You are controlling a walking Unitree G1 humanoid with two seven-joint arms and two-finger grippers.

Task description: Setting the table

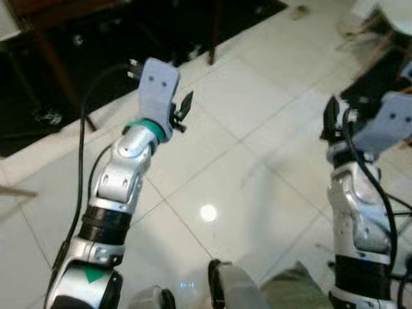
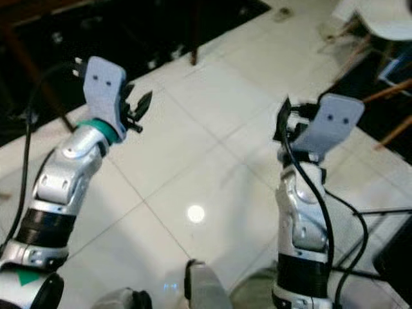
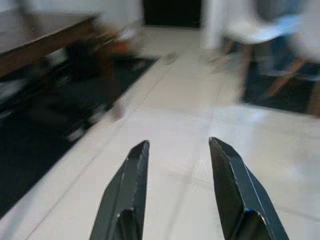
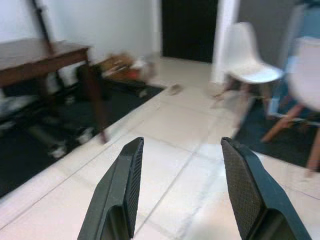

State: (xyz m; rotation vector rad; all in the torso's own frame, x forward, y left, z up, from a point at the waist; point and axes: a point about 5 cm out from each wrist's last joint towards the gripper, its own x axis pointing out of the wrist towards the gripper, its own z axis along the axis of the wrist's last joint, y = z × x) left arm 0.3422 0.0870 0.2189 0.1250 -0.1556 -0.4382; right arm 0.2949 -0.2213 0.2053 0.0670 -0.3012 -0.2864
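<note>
Above the white tiled floor (image 2: 193, 129), the left gripper (image 2: 138, 106) is raised on its silver arm, black fingers slightly parted. The right gripper (image 2: 283, 119) is raised farther along the floor, toward a white chair (image 2: 380, 16). A dark rug (image 2: 129, 32) borders the tiles.

A home's dining area. Glossy white floor tiles (image 1: 257, 129), a dark rug (image 4: 30, 150) under a brown wooden table (image 4: 35, 57). White moulded chairs (image 4: 250, 65) on wooden legs nearby.
</note>
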